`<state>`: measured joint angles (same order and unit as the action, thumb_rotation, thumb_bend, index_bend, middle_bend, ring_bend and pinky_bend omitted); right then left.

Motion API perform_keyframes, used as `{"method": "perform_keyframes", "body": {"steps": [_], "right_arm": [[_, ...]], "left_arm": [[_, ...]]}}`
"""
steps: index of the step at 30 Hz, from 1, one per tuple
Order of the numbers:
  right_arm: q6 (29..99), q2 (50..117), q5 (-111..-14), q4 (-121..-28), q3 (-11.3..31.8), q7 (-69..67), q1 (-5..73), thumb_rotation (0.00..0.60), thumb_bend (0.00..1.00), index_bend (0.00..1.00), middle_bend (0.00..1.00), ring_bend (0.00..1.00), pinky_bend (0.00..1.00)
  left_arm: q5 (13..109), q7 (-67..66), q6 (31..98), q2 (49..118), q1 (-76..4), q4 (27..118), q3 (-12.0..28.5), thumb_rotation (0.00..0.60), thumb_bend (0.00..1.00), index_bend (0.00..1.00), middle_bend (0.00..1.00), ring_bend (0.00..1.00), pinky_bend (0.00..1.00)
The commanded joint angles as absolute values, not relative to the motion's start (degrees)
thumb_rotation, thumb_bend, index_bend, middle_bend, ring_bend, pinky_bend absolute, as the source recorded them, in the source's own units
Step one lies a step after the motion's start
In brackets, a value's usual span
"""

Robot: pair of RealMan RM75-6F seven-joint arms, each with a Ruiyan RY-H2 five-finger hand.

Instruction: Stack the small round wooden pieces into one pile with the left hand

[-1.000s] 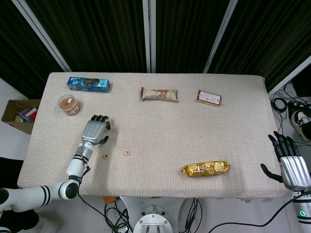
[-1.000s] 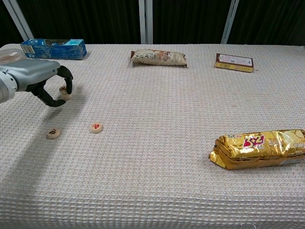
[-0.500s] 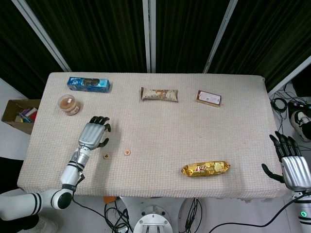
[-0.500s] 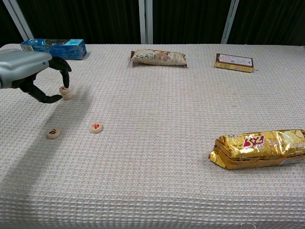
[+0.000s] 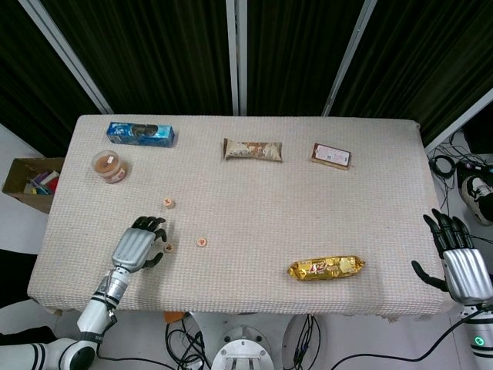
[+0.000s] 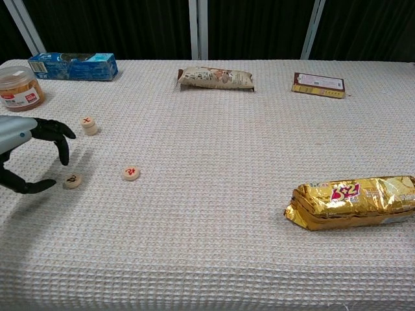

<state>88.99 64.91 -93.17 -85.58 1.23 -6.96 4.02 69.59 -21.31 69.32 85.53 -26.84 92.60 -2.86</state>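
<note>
Small round wooden pieces with red or black marks lie at the table's left. A short pile stands farthest back. One single piece lies to the right. Another single piece lies just beyond the fingertips of my left hand. That hand hovers near the front left edge, its fingers arched and apart, holding nothing. My right hand hangs off the table's right edge with fingers spread and nothing in it.
A blue box and a lidded jar sit at the back left. A snack bar and a brown packet lie along the back. A gold packet lies front right. A cardboard box stands off the left edge.
My left hand has let go at the far pile and drawn back toward the front edge, now beside the nearest single piece. The pile stands uncovered. The right hand has barely moved.
</note>
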Motion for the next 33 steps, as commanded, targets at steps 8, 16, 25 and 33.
{"method": "perform_keyframes", "body": {"steps": [8,16,25,33], "right_arm": [[89.46,64.58,-93.12,-85.75,1.13,-7.1,3.61,0.6,0.22,0.0,0.0,0.0,0.0],[89.4,64.67,-93.02,-85.5,1.07,-7.35,3.52,0.6,0.22,0.0,0.0,0.0,0.0],[89.55,64.72,-93.01,-85.5,1.09,-7.28,3.4,0.6,0.22,0.0,0.0,0.0,0.0],[89.45,64.78,-92.91,-85.49,1.08,-7.22,3.35,0.6,0.22,0.0,0.0,0.0,0.0]], "left_arm": [[69.29,-23.84,67.38,87.99,-26.97,90.84,-1.41,0.6,0.32,0.42,0.12,0.1,0.15],[67.82,-25.62,66.16,88.53,-26.76,90.44,-0.68,0.6,0.35,0.41,0.12,0.1,0.14],[67.2,-25.61,65.29,88.84,-26.26,90.37,-0.34,0.6,0.35,0.43,0.12,0.1,0.14],[67.39,-25.73,64.9,89.68,-26.21,89.34,0.16,0.6,0.37,0.46,0.12,0.1,0.15]]}}
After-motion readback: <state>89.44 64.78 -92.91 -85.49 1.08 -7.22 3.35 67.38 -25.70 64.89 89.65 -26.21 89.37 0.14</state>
